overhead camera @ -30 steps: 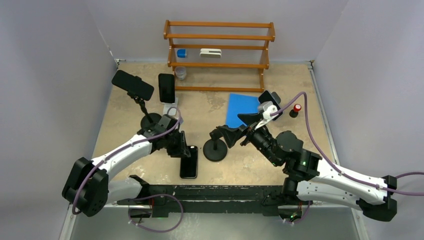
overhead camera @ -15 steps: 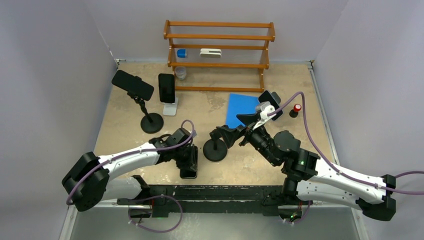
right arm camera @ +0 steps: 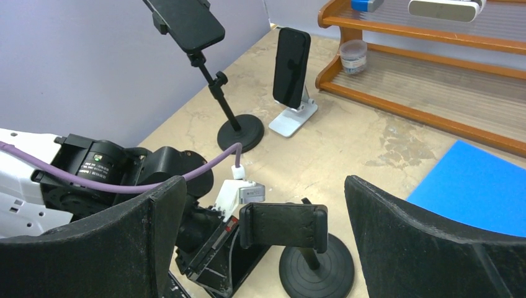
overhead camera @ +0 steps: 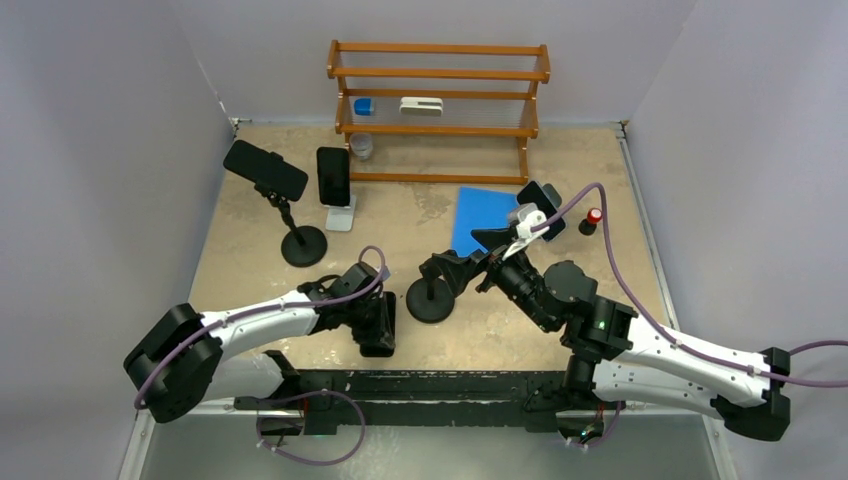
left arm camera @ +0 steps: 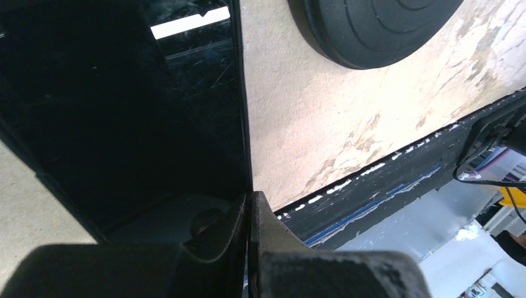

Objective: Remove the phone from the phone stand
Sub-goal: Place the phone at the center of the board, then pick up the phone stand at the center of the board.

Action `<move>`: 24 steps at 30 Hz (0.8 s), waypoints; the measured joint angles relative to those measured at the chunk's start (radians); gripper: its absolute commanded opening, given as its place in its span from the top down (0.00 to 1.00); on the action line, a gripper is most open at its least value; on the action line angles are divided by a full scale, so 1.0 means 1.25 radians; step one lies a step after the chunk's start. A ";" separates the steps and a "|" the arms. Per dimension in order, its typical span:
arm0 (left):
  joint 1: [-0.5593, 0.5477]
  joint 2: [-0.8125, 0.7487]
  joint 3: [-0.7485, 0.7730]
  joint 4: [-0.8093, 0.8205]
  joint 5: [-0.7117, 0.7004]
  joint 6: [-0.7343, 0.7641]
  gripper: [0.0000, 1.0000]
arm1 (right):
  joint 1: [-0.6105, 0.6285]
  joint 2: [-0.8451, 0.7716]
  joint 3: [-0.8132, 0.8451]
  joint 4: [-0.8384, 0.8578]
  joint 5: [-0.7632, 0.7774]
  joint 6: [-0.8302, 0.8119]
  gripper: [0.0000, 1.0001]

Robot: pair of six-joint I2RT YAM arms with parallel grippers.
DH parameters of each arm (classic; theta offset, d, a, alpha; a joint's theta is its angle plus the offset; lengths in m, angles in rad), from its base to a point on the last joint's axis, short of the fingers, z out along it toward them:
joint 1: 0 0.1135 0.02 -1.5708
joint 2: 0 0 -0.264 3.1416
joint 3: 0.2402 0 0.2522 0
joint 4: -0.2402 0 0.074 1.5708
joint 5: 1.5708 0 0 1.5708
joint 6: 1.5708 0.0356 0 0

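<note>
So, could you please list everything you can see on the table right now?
flat phone: one, black, near edge of the table
empty stand: one, black, table centre
tall stand: one, black, back left, holding tilted phone
white stand: one, beside the tall one, holding upright phone
mat: one, blue, back right
rack: one, wooden, rear
left hand: shut, at the flat phone's edge
right hand: open, facing the empty stand
</note>
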 measured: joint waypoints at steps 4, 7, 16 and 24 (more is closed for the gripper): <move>0.000 0.009 -0.008 0.030 0.017 -0.010 1.00 | 0.000 0.004 0.000 -0.002 0.000 0.002 0.01; 0.000 -0.001 -0.010 0.029 0.013 -0.011 1.00 | 0.000 0.004 0.000 -0.008 0.000 0.007 0.01; -0.003 -0.103 0.064 -0.075 -0.064 0.021 1.00 | 0.000 0.007 -0.021 -0.019 0.035 0.027 0.01; -0.003 -0.258 0.190 -0.112 -0.166 0.107 0.93 | 0.000 0.007 -0.061 -0.019 0.078 0.061 0.01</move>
